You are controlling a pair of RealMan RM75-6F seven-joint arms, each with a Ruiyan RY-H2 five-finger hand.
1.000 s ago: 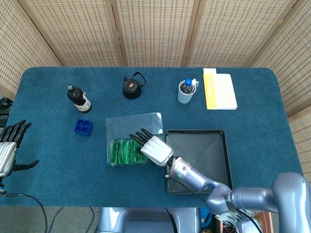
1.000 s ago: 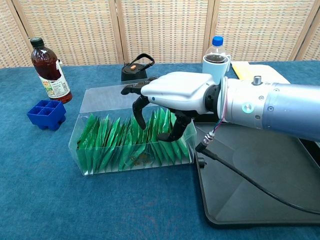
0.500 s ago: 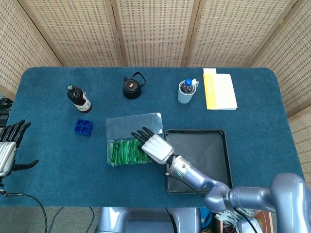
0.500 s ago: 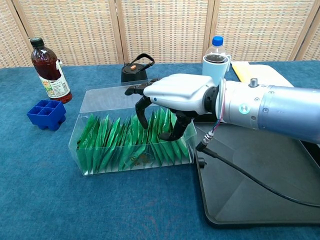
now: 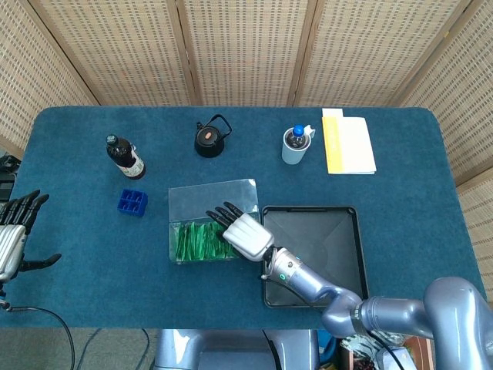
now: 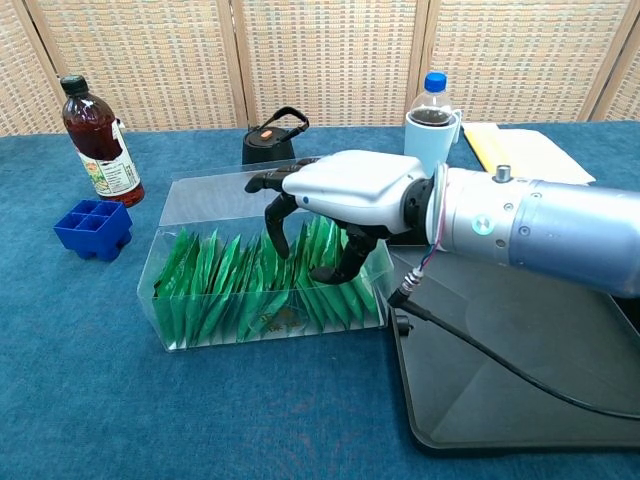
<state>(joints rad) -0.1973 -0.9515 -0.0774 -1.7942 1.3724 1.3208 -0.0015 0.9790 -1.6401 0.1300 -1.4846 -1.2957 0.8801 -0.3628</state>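
Edging slightly left since a second ago, the right hand (image 6: 345,195) hovers with curled fingers (image 6: 275,225) dipped among green sachets (image 6: 260,285) in the clear plastic box (image 5: 202,223), grasping nothing visible. Left hand (image 5: 11,239) stays spread at the blue cloth table (image 5: 77,270)'s left edge. Woven screens (image 5: 246,46) stand behind; the brown bottle (image 6: 98,140)'s label is unreadable.

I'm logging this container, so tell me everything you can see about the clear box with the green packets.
The clear box is a long, rectangular, see-through plastic container lying flat on the blue table, left of the black tray. Its lid is swung open behind it. Inside stands a dense row of green packets, leaning slightly. The right hand hovers over its right end, dark fingers curled down among the packets; whether they grip one cannot be told.
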